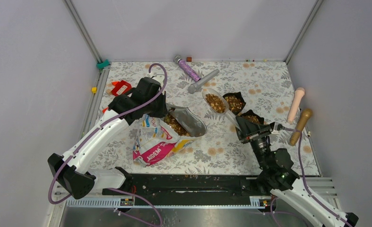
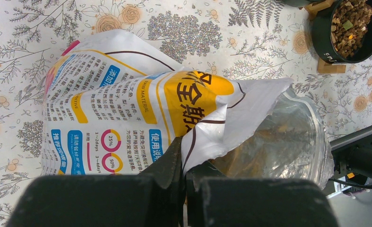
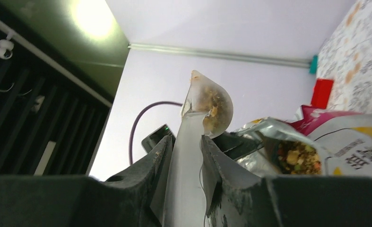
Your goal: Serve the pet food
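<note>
Scoop loaded, pour into the bowls seemingly still to come.
The left pincer (image 2: 183, 161) is clamped shut on the bag (image 1: 158, 139) rim left of the table's middle; the right pincer (image 3: 186, 156) is closed partway on the scoop (image 3: 207, 106) handle, with pet food (image 1: 215, 102) heaped in it, just beside two black bowls (image 1: 234, 102) already holding some.

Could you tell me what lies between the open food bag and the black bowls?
The top view shows a clear scoop heaped with pet food there, held by its handle in the right gripper.
</note>
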